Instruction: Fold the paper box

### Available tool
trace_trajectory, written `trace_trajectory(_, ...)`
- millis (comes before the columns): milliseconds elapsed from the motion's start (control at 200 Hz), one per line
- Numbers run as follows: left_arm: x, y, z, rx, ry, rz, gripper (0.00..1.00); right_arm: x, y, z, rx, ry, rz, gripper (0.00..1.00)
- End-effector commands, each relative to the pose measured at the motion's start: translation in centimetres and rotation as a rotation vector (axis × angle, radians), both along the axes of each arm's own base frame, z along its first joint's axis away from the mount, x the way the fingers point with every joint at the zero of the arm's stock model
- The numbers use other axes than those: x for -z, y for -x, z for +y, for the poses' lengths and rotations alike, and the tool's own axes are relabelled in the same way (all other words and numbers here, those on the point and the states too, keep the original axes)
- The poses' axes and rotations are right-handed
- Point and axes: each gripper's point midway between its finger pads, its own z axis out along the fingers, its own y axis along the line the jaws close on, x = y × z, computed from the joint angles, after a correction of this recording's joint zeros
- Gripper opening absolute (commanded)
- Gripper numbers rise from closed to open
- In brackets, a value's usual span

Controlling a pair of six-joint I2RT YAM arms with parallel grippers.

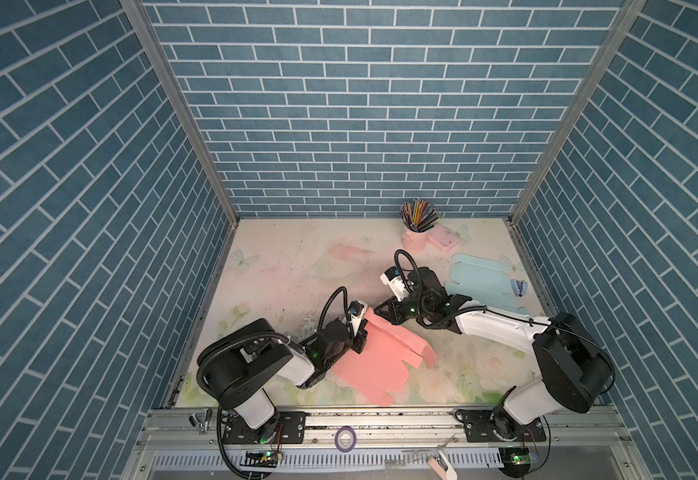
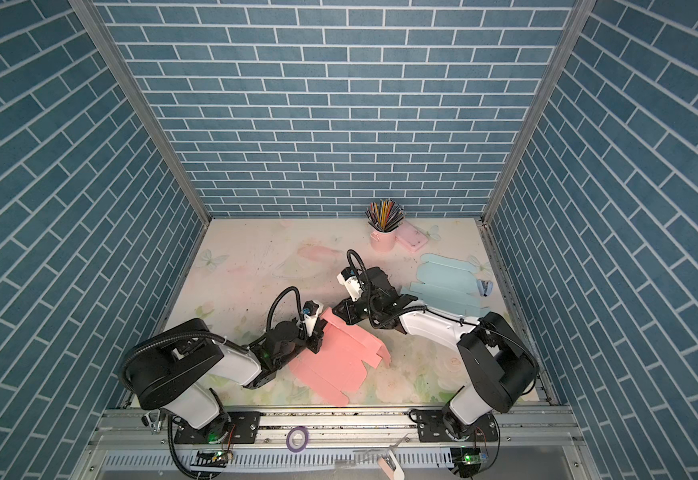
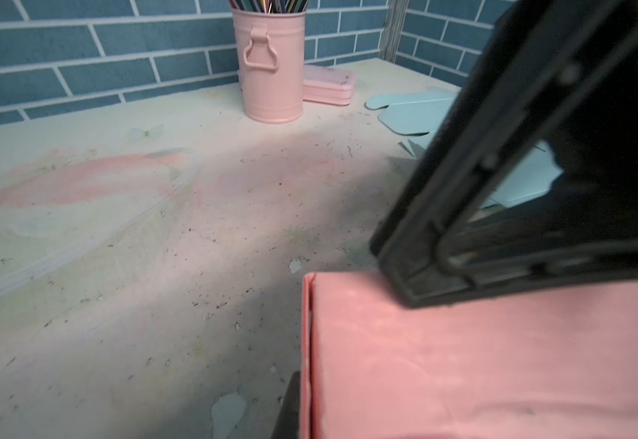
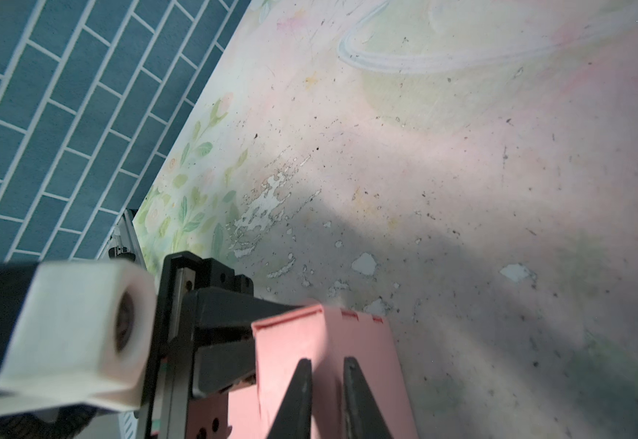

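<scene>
The pink paper box (image 1: 368,365) (image 2: 330,361) lies partly folded near the table's front middle, with one long wall raised and its flaps spread flat toward the front. At the box's left end, my left gripper (image 1: 359,332) (image 2: 318,332) (image 4: 245,334) is shut on the raised wall. Its wrist view shows the pink wall (image 3: 480,361) edge-on with one dark finger (image 3: 288,406) beside it. My right gripper (image 1: 378,309) (image 2: 336,309) (image 4: 326,365) (image 3: 404,292) meets the wall's far corner. Its jaws stand nearly together with the pink fold (image 4: 363,338) between them.
A pink cup of coloured pencils (image 1: 413,239) (image 3: 271,76) and a flat pink case (image 1: 442,239) stand at the back right. A flat light-blue box blank (image 1: 484,278) with a small blue clip (image 1: 519,286) lies by the right wall. A purple tape ring (image 1: 346,438) sits on the front rail.
</scene>
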Motion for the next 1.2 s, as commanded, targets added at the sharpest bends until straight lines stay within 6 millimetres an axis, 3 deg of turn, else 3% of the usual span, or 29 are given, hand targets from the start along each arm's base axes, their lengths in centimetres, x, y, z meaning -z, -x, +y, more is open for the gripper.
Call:
trace_trajectory(0, -1.0, -0.9, 1.3, -0.118, -0.009, 0.043, 0.0, -4.9, 0.0, -1.2, 0.034, -0.014, -0.099, 0.2)
trace_trajectory(140, -2.3, -1.4, 3.9, -0.277, -0.013, 0.141, 0.0, -11.6, 0.5, -4.5, 0.13, -0.074, -0.299, 0.22)
trace_trajectory(205, -3.3, -1.5, 4.9, -0.324, 0.006, 0.18, 0.0, -14.3, 1.4, -5.6, 0.127, -0.099, -0.361, 0.16)
trace_trajectory(285, -4.4, -1.6, 5.6, -0.355, 0.071, 0.231, 0.0, -16.5, 2.3, -6.6, 0.113, -0.09, -0.401, 0.09)
trace_trajectory(405, -6.0, -2.0, 6.5, -0.377, 0.19, 0.283, 0.0, -17.9, 3.2, -8.3, 0.149, -0.07, -0.432, 0.0)
trace_trajectory(565, -7.8, -2.1, 6.7, -0.389, 0.199, 0.269, 0.0, -16.5, 3.2, -9.0, 0.187, 0.076, -0.431, 0.0)
trace_trajectory(910, -7.4, -2.3, 7.8, -0.449, 0.192, 0.259, 0.0, -12.8, 1.3, -5.8, 0.176, 0.362, -0.483, 0.0)
trace_trajectory(1195, -7.6, -2.2, 7.6, -0.425, 0.176, 0.246, 0.0, -10.2, 0.4, -3.7, 0.131, 0.408, -0.453, 0.0)
